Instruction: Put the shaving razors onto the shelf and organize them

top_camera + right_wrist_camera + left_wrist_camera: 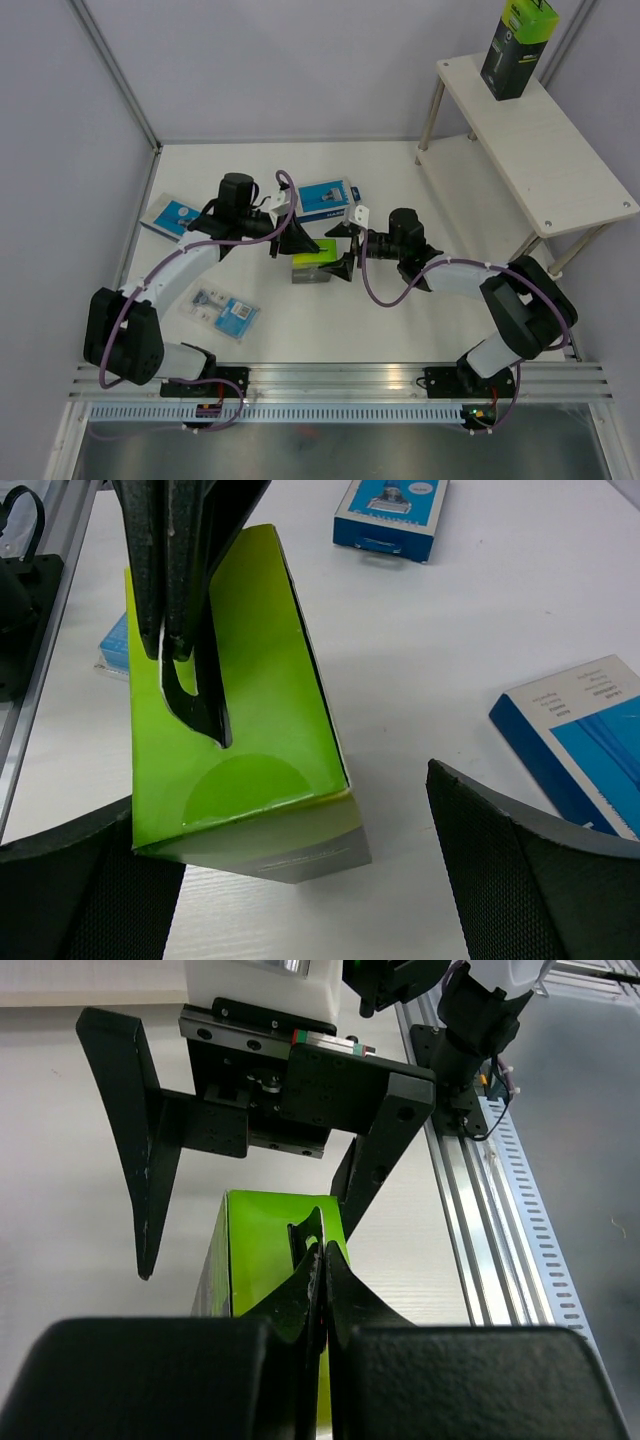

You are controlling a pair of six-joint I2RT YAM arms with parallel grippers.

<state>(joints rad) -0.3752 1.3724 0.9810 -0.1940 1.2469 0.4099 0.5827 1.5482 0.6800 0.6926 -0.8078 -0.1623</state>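
Centre of table [330,322]: L pincer [305,246] together, tips touching lime-green box [318,267]; R pincer [346,252] apart, straddling it; 2nd box [518,50] upright, far end of shelf [560,170].

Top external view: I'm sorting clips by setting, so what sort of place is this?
Probably a robotics lab cell, not a shop: grey partition walls box in a white table, two arms are bolted to an aluminium rail, and a shelf holds one razor box.

The lime-green box [240,750] is smooth card with a slight sheen. The right fingers [520,870] are matt black plastic, finely dimpled. The counter [320,330] is matt white and faintly grained. At two o'clock, the shelf [560,150] has pale matt wooden boards on pale matt legs. At seven o'clock, the blister pack [222,312] is glossy clear plastic.
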